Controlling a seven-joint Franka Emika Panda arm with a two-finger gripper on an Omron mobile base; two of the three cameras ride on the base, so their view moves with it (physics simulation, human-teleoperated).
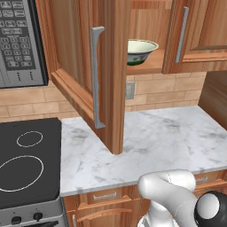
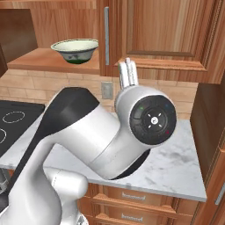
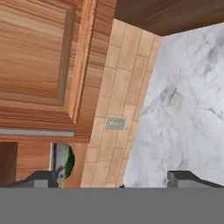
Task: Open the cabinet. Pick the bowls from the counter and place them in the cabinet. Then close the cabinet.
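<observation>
The cabinet's left door point(image 1: 84, 66) stands swung wide open toward me, its silver bar handle point(image 1: 96, 75) facing out. Its right door point(image 1: 199, 31) is shut. A cream-green bowl point(image 1: 142, 51) with a darker green outside sits upright on the cabinet's lower shelf point(image 2: 39, 59), and the bowl point(image 2: 74, 49) is near the shelf's front edge. In the hand view my gripper point(image 3: 116, 181) is open with nothing between its fingertips point(image 3: 43, 177), and it faces the tiled wall below the cabinet; the bowl point(image 3: 65, 159) peeks past the shut door point(image 3: 39, 65). The white marble counter point(image 1: 168, 142) lies below.
A black stove top point(image 1: 26, 159) adjoins the counter on the left, with a grey microwave point(image 1: 20, 42) above it. A wall outlet point(image 3: 115, 123) sits on the tiled backsplash. Small wooden drawers point(image 2: 132, 195) run under the counter. A dark wooden panel point(image 2: 208, 132) bounds the counter's right end.
</observation>
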